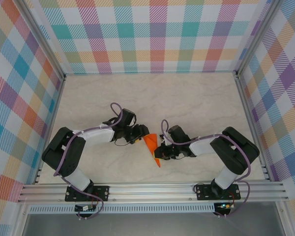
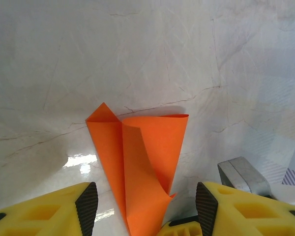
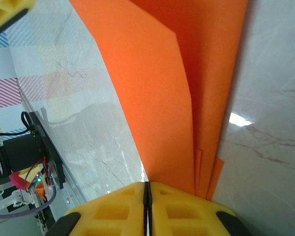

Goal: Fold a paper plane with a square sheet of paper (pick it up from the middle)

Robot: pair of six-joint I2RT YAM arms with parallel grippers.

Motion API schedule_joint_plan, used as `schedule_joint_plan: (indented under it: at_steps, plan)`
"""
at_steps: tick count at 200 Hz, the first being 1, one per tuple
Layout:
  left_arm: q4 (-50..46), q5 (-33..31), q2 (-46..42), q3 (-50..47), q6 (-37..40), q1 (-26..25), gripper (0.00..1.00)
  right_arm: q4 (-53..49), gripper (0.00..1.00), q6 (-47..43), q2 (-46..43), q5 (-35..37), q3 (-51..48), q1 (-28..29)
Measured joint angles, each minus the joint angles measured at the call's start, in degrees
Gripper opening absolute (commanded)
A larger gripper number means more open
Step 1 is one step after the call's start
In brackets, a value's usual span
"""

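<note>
The step in hand looks like pressing a crease into the half-folded plane, with one side anchoring and the other doing the work. The left gripper [image 2: 146,197] stands about half open, its black pads [image 2: 87,204] to either side of the sheet of paper [image 2: 152,147] and clear of it, holding nothing. To do this well, it should close only once the loose curled flap lies flush against the layer beside it. Closing early would probably set a crooked crease, and thin paper like this will not forgive a second try. The sheet is at the middle of the worktop [image 2: 137,59], between the two grippers. It is already folded into a long wedge, wide end near the left gripper and narrow end toward the robot. The right gripper [image 3: 146,196] is closed tight, and the narrow end runs into its tips, so it appears to pinch the layers there. It should hold firm and steady, without twisting, so the layers do not slide apart.

The left arm [image 1: 83,140] bends at the elbow and reaches inward and low, with its wrist pointed right at the sheet. The right arm [image 1: 211,145] mirrors it, folded and reaching left, its wrist close to the sheet's near point.
</note>
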Motion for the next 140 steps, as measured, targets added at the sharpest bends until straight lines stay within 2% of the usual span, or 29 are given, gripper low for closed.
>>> schedule_joint_plan:
  at_steps: [37, 71, 96, 140]
  plan:
    - [-1.4, -0.2, 0.3, 1.3, -0.9, 0.0, 0.52, -0.1, 0.11, -0.3, 0.2, -0.3, 0.1, -0.2]
    - [0.3, -0.4, -4.2, -2.5, -0.6, -0.1, 0.26, -0.1, 0.11, -0.2, 0.3, -0.7, 0.2, -0.4]
    - [5.0, 1.0, -7.7, -7.7, 1.0, -0.7, 0.15, -0.1, 0.11, -0.2, 0.4, -0.7, 0.2, -0.4]
    - [14.7, 4.6, -6.6, -13.5, 2.5, -1.7, 0.11, 0.0, 0.11, -0.2, 0.5, -1.0, 0.2, -0.5]
